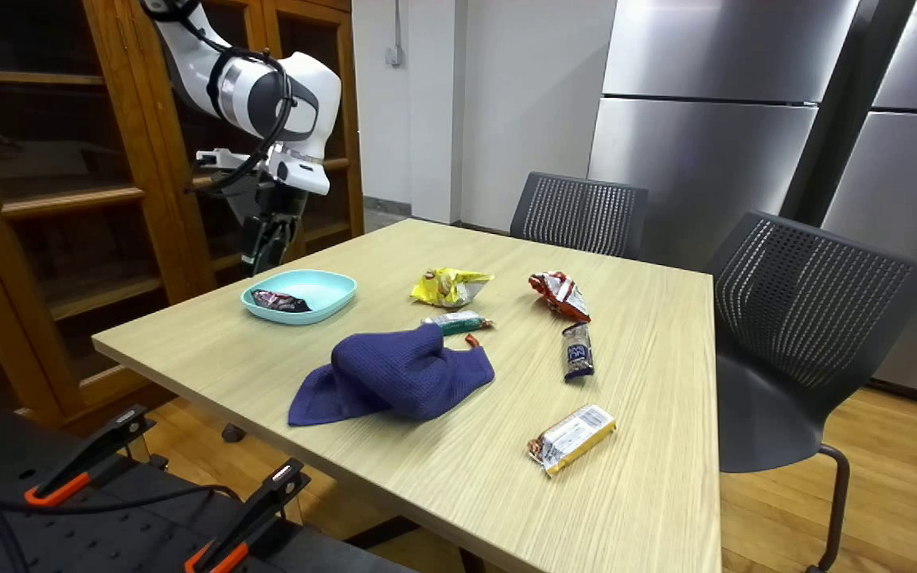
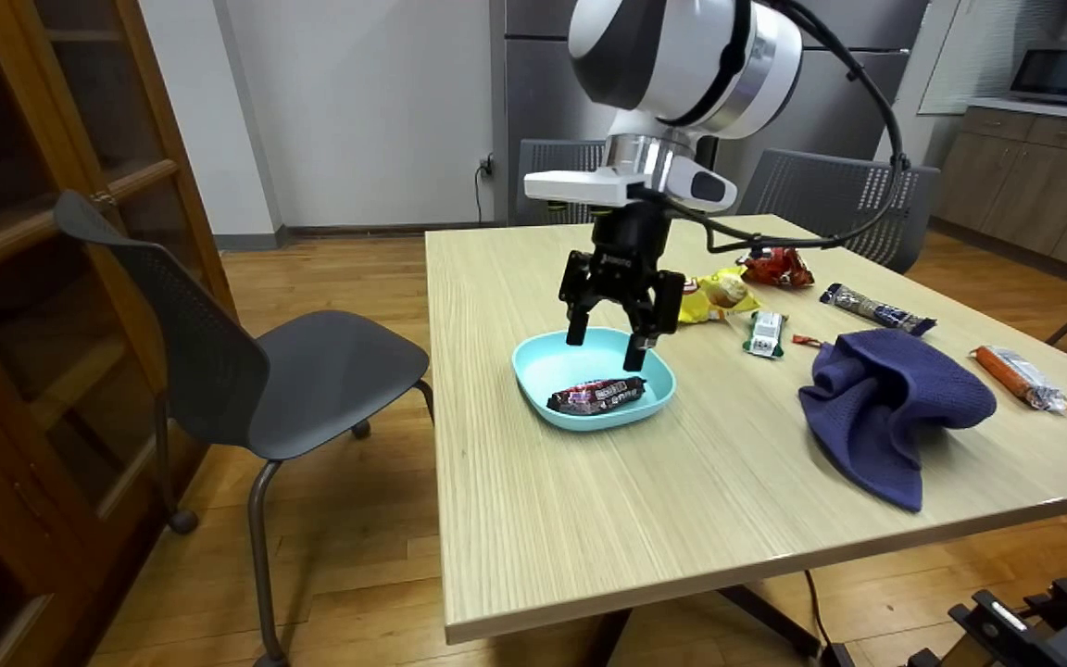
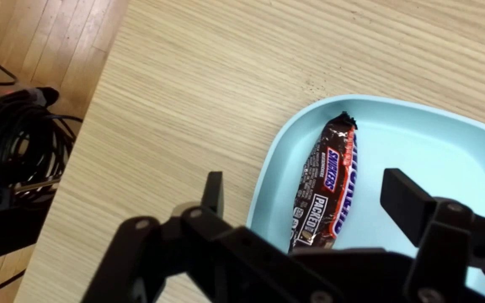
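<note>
Jaws of the gripper [image 2: 606,345] stand wide apart over a light-blue dish [image 2: 547,366], and a dark-wrapped Snickers bar [image 3: 324,181] lies in that dish, close to its wall, seen in the wrist view in the gap between the jaws. On the pale worktop [image 1: 649,382], away from the dish, a crumpled blue cloth [image 1: 407,374] rests near a green-wrapped bar [image 1: 460,323], which lies between that cloth and a yellow snack bag [image 1: 446,288]. Farther off lie a red snack bag [image 1: 560,294], a navy-wrapped bar [image 1: 578,351] near it and an orange-and-white bar [image 1: 574,439].

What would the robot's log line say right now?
gripper: open, holding nothing | Snickers bar: lying in blue tray | cloth: crumpled on table
</note>
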You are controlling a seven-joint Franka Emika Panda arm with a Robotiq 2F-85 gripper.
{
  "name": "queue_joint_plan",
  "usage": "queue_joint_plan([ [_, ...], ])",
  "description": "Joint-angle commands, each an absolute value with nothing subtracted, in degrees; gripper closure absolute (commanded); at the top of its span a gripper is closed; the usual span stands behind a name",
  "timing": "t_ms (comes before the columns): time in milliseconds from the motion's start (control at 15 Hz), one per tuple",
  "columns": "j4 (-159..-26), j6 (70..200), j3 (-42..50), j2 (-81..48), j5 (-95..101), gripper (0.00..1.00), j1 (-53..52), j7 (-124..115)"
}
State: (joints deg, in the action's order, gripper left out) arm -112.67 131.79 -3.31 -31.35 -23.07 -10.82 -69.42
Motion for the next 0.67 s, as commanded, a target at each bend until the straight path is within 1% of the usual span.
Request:
queue_joint_plan([
  [0,-115.6,125.1,-3.6,-26.3,-20.2,0.0,-8.1,-61.1],
  [267,-113.9,115.6,-0.7,-25.2,-12.7,0.0,-5.7,-50.2],
  [600,-110.5,109.6,4.0,-25.3,-3.3,0.0,-2.4,-36.0],
])
